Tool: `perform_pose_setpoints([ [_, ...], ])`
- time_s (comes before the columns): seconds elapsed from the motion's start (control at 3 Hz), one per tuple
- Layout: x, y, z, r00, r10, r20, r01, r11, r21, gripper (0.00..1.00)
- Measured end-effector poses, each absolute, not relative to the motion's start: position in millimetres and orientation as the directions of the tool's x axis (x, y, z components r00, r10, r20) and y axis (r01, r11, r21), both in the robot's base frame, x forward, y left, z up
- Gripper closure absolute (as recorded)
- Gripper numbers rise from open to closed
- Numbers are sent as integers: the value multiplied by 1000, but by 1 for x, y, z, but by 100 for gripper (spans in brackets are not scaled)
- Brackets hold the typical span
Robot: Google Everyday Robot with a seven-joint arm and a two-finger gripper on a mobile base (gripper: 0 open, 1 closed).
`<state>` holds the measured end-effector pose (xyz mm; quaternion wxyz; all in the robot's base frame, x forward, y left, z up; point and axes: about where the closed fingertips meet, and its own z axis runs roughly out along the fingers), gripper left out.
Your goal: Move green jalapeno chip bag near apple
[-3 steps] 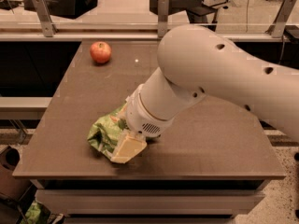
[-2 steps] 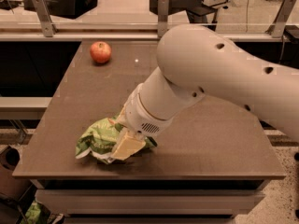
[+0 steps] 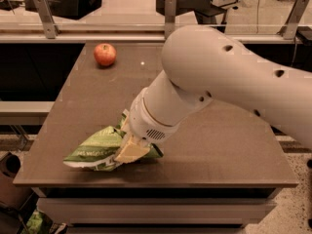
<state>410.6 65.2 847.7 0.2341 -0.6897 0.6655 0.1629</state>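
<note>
While beneath pincer (image 3: 130, 149), bag (image 3: 93, 147) seemingly lengthwise left-right.

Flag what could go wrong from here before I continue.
1. The gripper sits around the middle of the green jalapeno chip bag; the crumpled foil sticks out leftward and could slip free.
2. The bag lies near the front edge of the table and could fall off.
3. The apple at the far left is round; a sweeping bag might roll it.
</note>
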Motion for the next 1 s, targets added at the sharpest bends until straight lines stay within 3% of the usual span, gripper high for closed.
perform_pose_setpoints([
  [1.0, 436, 49, 883, 50, -888, -458, -985, 33, -170, 100],
])
